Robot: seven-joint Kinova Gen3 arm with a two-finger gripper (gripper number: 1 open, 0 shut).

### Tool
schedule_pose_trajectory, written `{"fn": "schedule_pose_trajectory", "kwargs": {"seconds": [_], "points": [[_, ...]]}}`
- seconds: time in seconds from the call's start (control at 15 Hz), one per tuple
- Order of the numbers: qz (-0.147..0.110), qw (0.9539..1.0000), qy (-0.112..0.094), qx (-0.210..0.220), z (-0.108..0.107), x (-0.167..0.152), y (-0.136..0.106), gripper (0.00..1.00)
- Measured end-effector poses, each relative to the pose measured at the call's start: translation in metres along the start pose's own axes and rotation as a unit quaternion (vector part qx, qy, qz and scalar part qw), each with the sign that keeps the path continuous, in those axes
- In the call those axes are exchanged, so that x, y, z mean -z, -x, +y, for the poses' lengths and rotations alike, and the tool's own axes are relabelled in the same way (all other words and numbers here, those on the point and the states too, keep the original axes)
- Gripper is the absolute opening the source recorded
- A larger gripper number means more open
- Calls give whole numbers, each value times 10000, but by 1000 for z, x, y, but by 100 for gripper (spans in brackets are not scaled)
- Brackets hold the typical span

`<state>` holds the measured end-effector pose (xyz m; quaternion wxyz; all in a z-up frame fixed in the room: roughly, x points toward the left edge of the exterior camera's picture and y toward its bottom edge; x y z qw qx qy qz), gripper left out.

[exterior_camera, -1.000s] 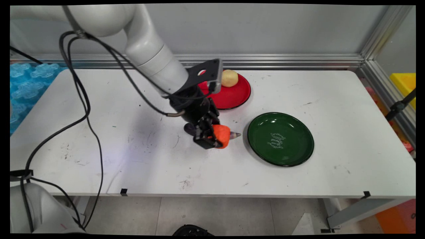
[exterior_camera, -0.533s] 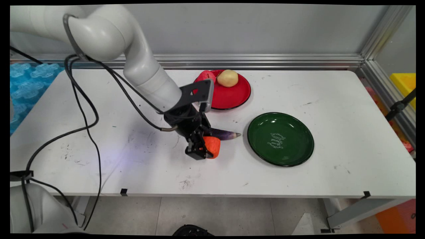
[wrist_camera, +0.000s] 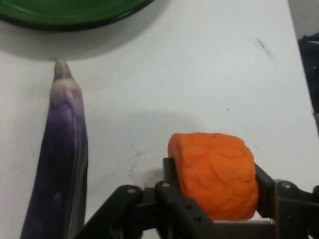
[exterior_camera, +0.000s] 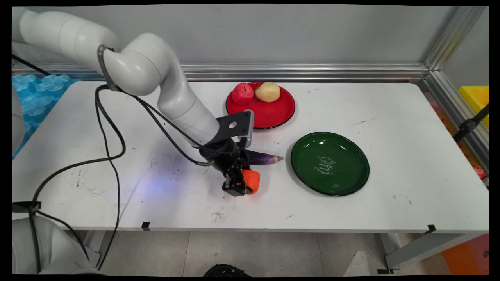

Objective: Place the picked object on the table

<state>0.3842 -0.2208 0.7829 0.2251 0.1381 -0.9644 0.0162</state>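
Note:
My gripper [exterior_camera: 241, 186] is low over the table's middle, shut on an orange chunk [exterior_camera: 251, 181], which looks like a carrot piece. In the hand view the orange chunk [wrist_camera: 215, 173] sits squeezed between the two fingers of the gripper [wrist_camera: 214, 186]. A purple eggplant [exterior_camera: 263, 158] lies on the table just behind the gripper, its tip pointing at the green plate [exterior_camera: 330, 162]. In the hand view the eggplant [wrist_camera: 60, 164] runs along the left side, and the green plate's rim [wrist_camera: 70, 17] shows at the top.
A red plate [exterior_camera: 273, 113] at the back holds a red apple-like fruit [exterior_camera: 242, 93] and a yellowish potato [exterior_camera: 268, 91]. Black cables hang from the arm on the left. Blue trays [exterior_camera: 31, 101] sit beyond the table's left end.
The gripper, still holding the orange chunk, has come down and moved toward the table's near side, away from the red plate. The red fruit on that plate is now uncovered.

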Motion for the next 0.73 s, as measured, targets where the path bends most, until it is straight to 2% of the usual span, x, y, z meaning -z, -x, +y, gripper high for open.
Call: {"fn": "schedule_pose_trajectory", "kwargs": {"seconds": [0.4, 0.47, 0.73], "points": [[49, 10000, -35, 18, -6, -16, 4, 0], [60, 10000, -39, 13, -7, -17, 5, 100], [104, 9999, -49, -32, -9, -17, 7, 100]]}}
